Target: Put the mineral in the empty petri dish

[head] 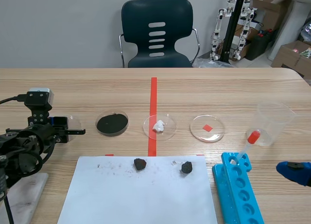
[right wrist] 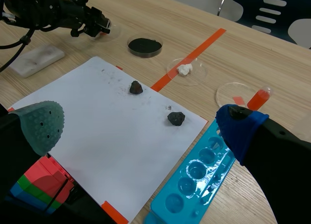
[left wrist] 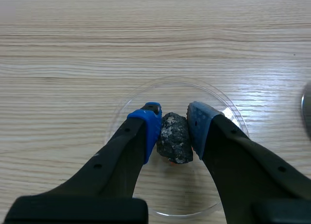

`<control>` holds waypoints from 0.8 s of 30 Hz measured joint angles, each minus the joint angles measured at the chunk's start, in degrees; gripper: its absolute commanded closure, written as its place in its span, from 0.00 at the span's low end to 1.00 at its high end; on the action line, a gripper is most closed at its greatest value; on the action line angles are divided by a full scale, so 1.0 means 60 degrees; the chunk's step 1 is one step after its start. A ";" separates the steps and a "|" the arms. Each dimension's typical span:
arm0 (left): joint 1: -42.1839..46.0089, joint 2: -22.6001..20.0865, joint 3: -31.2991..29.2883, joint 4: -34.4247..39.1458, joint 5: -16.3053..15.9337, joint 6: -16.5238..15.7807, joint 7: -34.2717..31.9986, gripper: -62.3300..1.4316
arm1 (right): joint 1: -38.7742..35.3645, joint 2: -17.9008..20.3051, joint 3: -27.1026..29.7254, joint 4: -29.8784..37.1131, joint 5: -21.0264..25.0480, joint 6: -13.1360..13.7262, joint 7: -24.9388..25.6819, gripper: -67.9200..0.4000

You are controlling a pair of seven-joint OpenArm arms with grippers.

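Left wrist view: our left gripper (left wrist: 172, 129) is clenched on the mineral (left wrist: 175, 139), held within the petri dish (left wrist: 175, 95) rim. We judge it hard, rough and non-slip (maybe crumbly); grip the broad flanks. Our right gripper (right wrist: 141, 124) is spread, empty.

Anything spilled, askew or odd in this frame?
Only minor things: dark crumbs are scattered on the white paper near the two rocks, and the red-bulbed pipette leans tilted in the blue rack. The left gripper holds the mineral above a petri dish; nothing looks broken.
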 measured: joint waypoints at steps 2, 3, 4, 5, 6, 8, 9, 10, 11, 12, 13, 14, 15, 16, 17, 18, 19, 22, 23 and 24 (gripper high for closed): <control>0.0000 0.0040 0.0000 -0.0055 0.0000 0.0015 -0.0004 0.84 | 0.0000 0.0000 0.0000 0.0000 0.0000 0.0000 0.0000 0.00; 0.0000 0.0062 0.0000 -0.0076 0.0004 0.0007 0.0000 0.84 | 0.0000 0.0000 0.0000 0.0000 0.0000 0.0000 0.0000 0.00; 0.0000 0.0084 0.0000 -0.0095 0.0000 0.0015 0.0000 0.84 | 0.0000 0.0000 0.0000 0.0000 0.0000 0.0000 0.0000 0.00; 0.0000 0.0095 0.0000 -0.0095 0.0000 0.0015 -0.0007 0.84 | 0.0000 0.0000 0.0000 0.0000 0.0000 0.0000 0.0000 0.00; 0.0000 0.0095 0.0000 -0.0095 0.0000 0.0011 0.0000 0.84 | 0.0000 0.0000 0.0000 0.0000 0.0000 0.0000 0.0000 0.00; 0.0000 0.0095 0.0000 -0.0095 0.0000 0.0011 0.0004 0.83 | 0.0000 0.0000 0.0000 0.0000 0.0000 0.0000 0.0000 0.00; 0.0000 0.0091 0.0000 -0.0095 0.0000 0.0015 0.0000 0.81 | 0.0000 0.0000 0.0000 0.0000 0.0000 0.0000 0.0000 0.00; 0.0000 0.0091 0.0000 -0.0095 0.0000 0.0015 0.0000 0.78 | 0.0000 0.0000 0.0000 0.0000 0.0000 0.0000 0.0000 0.00; 0.0000 0.0091 0.0000 -0.0095 0.0000 0.0015 0.0004 0.75 | 0.0000 0.0000 0.0000 0.0000 0.0000 0.0000 0.0000 0.00; 0.0000 0.0091 0.0000 -0.0095 0.0004 0.0015 0.0004 0.71 | 0.0000 0.0000 0.0000 0.0000 0.0000 0.0000 0.0000 0.00; 0.0000 0.0091 0.0000 -0.0095 0.0004 0.0011 0.0004 0.68 | 0.0000 0.0000 0.0000 0.0000 0.0000 0.0000 0.0000 0.00; 0.0000 0.0091 0.0000 -0.0095 0.0000 0.0011 0.0004 0.64 | 0.0000 0.0000 0.0000 0.0000 0.0000 0.0000 0.0000 0.00; 0.0000 0.0091 0.0000 -0.0095 0.0000 0.0015 0.0004 0.62 | 0.0000 0.0000 0.0000 0.0000 0.0000 0.0000 0.0000 0.00; 0.0000 0.0091 0.0000 -0.0095 0.0000 0.0015 0.0004 0.59 | 0.0000 0.0000 0.0000 0.0000 0.0000 0.0000 0.0000 0.00; 0.0000 0.0091 0.0000 -0.0095 0.0000 0.0015 0.0000 0.56 | 0.0000 0.0000 0.0000 0.0000 0.0000 0.0000 0.0000 0.00; 0.0000 0.0091 0.0000 -0.0095 0.0000 0.0011 0.0000 0.50 | 0.0000 0.0000 0.0000 0.0000 0.0000 0.0000 0.0000 0.00; 0.0000 0.0091 0.0000 -0.0095 0.0000 0.0011 0.0000 0.44 | 0.0000 0.0000 0.0000 0.0000 0.0000 0.0000 0.0000 0.00; 0.0000 0.0091 0.0000 -0.0095 0.0000 0.0015 -0.0004 0.21 | 0.0000 0.0000 0.0000 0.0000 0.0000 0.0000 0.0000 0.00; 0.0000 0.0091 0.0000 -0.0095 0.0000 -0.0004 -0.0004 0.15 | 0.0000 0.0000 0.0000 0.0000 0.0000 0.0000 0.0000 0.00; 0.0000 0.0091 0.0000 -0.0095 0.0000 -0.0084 -0.0007 0.10 | 0.0000 0.0000 0.0000 0.0000 0.0000 0.0000 0.0000 0.00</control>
